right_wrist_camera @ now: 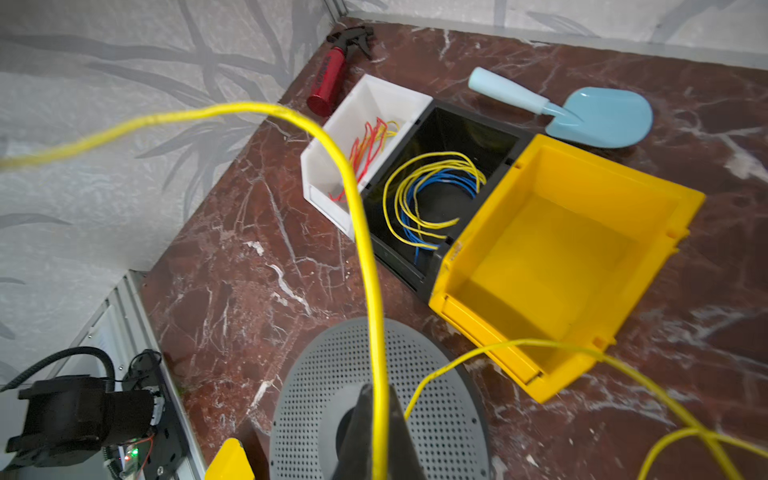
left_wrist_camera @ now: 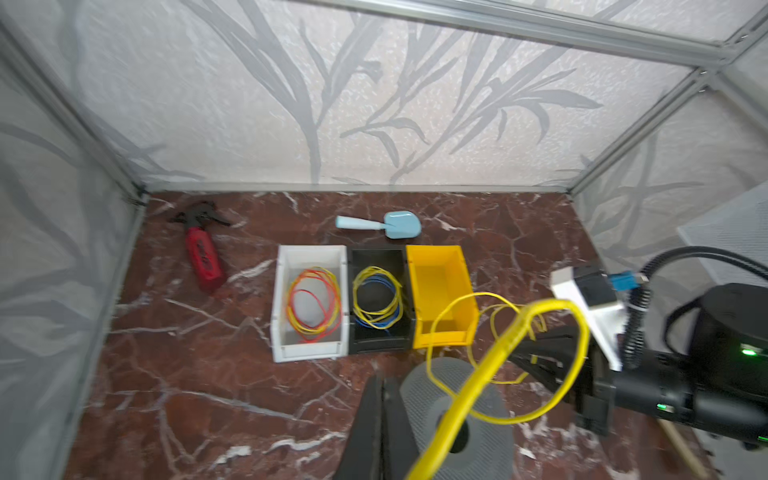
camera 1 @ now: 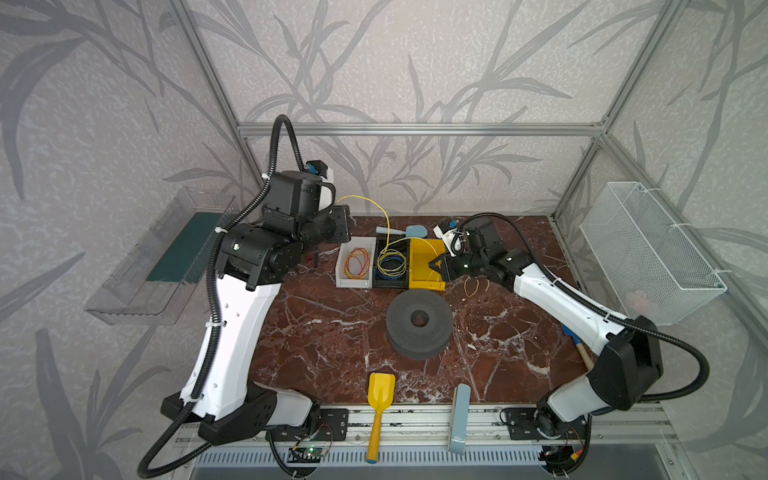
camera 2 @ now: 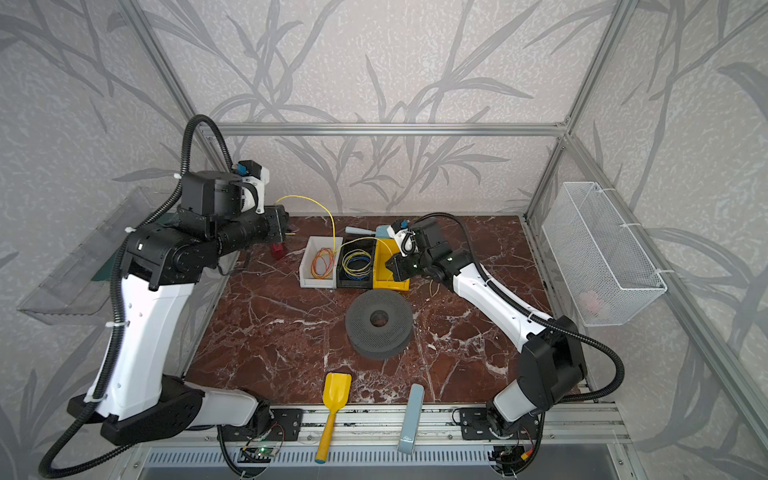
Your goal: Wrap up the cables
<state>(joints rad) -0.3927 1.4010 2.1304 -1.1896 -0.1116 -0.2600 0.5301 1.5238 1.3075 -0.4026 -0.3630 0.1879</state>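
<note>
The left hand (left_wrist_camera: pixel 383 380) shows in its own wrist view as two dark fingers pressed flat together; the yellow wire (left_wrist_camera: pixel 500 353) sweeps past them close to the lens, and that view does not show the pinch itself. In both top views the wire (camera 1: pixel 387 222) comes straight out of that hand, which is raised over the far left of the tabletop (camera 1: pixel 324 340), so the hold is plain only from above. From there the wire arcs up, drops across the black bin (left_wrist_camera: pixel 378 257) and runs to the right hand (camera 1: pixel 434 264) at the right edge of the yellow bin (camera 1: pixel 419 270).

The right wrist view gives what the top views cannot: its fingers (right_wrist_camera: pixel 357 424) are closed tight on the wire, which rises out of the pinch; a slack strand crosses the front of the yellow bin, and more slack lies looped on the tabletop beside that bin, under the right arm.

The yellow bin is bare inside. The black bin holds blue and yellow loops; the white bin (left_wrist_camera: pixel 282 307) beside it holds red and orange loops. A grey perforated spool (camera 1: pixel 419 324) lies flat in front of the bins.

The red spray bottle (left_wrist_camera: pixel 203 257) lies whole in both wrist views; in a top view only a red scrap shows past the left arm. The blue trowel (right_wrist_camera: pixel 598 118) lies behind the bins; the yellow scoop (camera 1: pixel 380 390) at the front edge shows whole only from above.
</note>
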